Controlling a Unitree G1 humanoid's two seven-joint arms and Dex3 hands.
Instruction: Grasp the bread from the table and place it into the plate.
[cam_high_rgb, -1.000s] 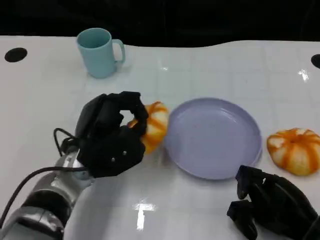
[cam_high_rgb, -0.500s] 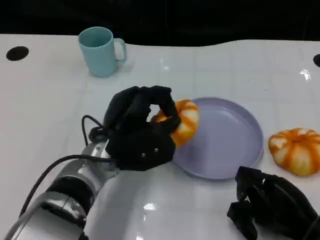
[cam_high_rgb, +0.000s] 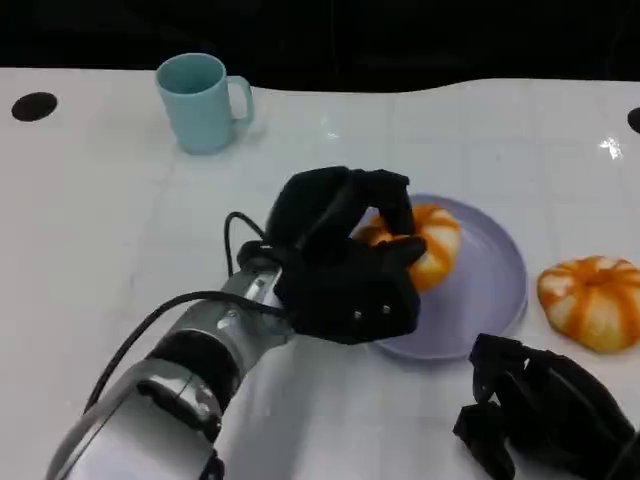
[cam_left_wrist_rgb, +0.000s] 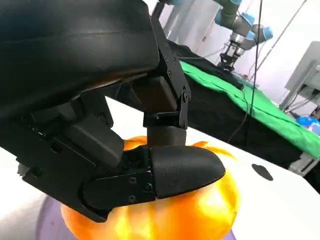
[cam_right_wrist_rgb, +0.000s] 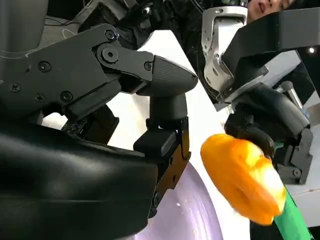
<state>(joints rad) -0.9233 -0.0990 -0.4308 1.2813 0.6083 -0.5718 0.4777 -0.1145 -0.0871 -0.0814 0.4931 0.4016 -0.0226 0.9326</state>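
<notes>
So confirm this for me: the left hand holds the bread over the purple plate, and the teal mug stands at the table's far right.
One detail is wrong. The left hand does hold the bread over the purple plate, but the teal mug stands at the table's far left, not far right. The head view shows it.

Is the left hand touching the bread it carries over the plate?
Touching. In the left wrist view, the left hand's fingers press onto the bread.
</notes>
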